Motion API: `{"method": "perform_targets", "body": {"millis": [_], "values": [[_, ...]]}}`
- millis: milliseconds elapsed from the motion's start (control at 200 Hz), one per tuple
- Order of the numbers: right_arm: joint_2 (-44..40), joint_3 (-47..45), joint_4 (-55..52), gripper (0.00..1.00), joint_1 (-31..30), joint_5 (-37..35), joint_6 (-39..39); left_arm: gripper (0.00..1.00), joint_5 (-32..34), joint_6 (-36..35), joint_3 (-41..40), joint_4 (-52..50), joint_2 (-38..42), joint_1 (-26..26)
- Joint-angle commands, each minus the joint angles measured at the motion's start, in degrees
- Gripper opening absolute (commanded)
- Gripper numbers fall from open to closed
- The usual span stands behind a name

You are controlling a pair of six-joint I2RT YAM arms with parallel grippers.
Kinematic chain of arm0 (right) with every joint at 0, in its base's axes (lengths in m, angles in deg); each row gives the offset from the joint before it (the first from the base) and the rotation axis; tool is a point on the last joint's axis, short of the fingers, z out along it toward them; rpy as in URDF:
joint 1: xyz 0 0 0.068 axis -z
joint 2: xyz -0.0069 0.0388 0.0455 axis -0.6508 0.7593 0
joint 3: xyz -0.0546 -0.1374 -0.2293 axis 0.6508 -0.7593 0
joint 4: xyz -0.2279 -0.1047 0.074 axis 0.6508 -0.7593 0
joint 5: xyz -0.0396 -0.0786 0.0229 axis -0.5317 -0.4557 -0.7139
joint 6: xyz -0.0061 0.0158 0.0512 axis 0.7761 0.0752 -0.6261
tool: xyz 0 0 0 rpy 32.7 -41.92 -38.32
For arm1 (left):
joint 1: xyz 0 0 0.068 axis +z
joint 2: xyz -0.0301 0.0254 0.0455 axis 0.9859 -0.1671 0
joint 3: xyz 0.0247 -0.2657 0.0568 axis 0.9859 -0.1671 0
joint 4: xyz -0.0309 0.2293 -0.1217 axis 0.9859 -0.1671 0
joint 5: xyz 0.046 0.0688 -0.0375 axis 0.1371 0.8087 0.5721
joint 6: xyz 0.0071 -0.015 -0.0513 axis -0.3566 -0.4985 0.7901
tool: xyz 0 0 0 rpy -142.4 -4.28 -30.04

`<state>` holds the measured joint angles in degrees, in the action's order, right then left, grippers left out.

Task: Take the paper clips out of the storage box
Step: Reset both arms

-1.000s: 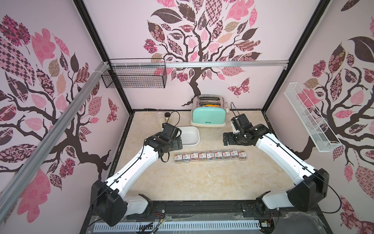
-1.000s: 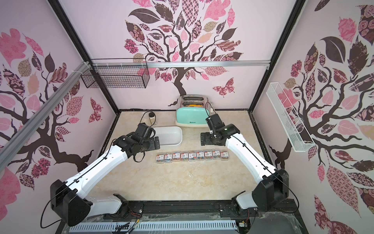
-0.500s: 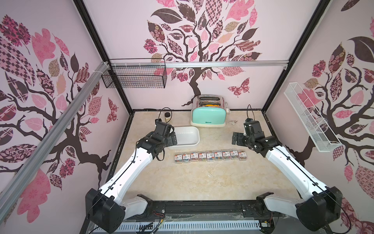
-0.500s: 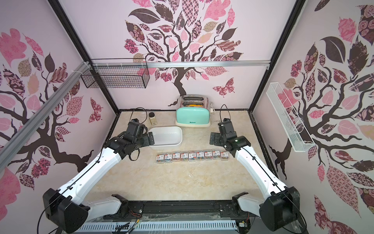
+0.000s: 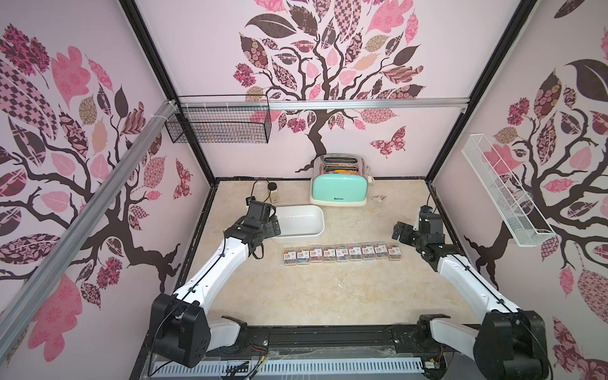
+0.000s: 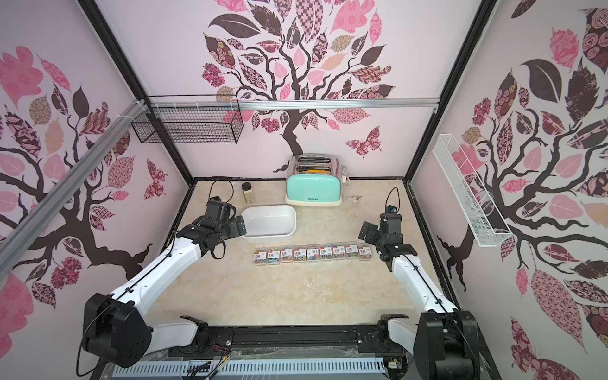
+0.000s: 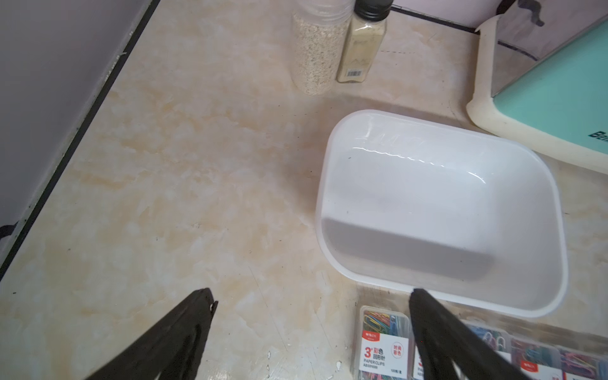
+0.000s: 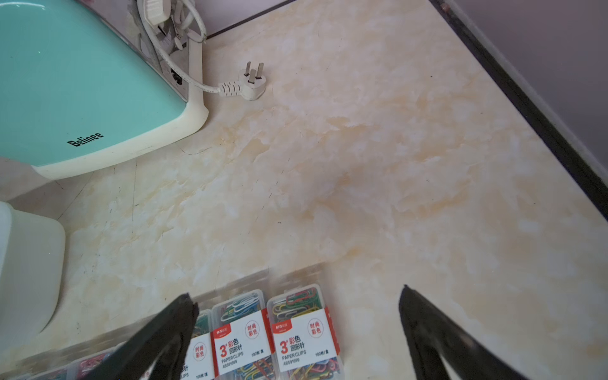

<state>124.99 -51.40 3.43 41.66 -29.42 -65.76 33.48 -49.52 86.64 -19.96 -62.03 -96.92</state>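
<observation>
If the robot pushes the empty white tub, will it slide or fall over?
Probably slide: the white tub looks empty and thin, so it is likely light, and the tabletop looks smooth. Tipping seems unlikely, since the tub is wide with low walls.

Pale pink walls (image 5: pixel 197 49) with tree decals (image 5: pixel 317 138) enclose a beige marbled tabletop (image 5: pixel 312 296).

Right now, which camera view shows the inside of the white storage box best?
The left wrist view: the storage box is close, its empty inside plainly visible. In both top views the box is small and far; the right wrist view catches only one corner.
</observation>
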Motion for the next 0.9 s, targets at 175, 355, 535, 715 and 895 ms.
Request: {"method": "perform_targets", "body": {"millis": [175,355,535,715,895], "values": [[5.5,-8.9,28.0,0.99,5.4,-0.2,2.2,0.98,-9.5,-3.9,-8.0,15.3,0.7,10.0],[13.3,-9.8,37.9,0.99,5.4,1.9,4.0,0.98,-12.8,-8.3,-10.0,20.4,-0.3,15.3],[17.1,-10.1,43.5,0.99,5.5,2.0,5.9,0.98,-11.9,-13.5,-12.1,26.0,-1.9,17.8],[19.0,-11.2,48.2,0.99,5.4,5.7,6.7,0.98,-11.5,-14.9,-16.3,35.4,-3.3,20.1],[19.8,-14.3,55.0,0.99,3.7,9.2,10.2,0.98,-9.7,-16.9,-21.4,47.9,-4.6,20.6]]}}
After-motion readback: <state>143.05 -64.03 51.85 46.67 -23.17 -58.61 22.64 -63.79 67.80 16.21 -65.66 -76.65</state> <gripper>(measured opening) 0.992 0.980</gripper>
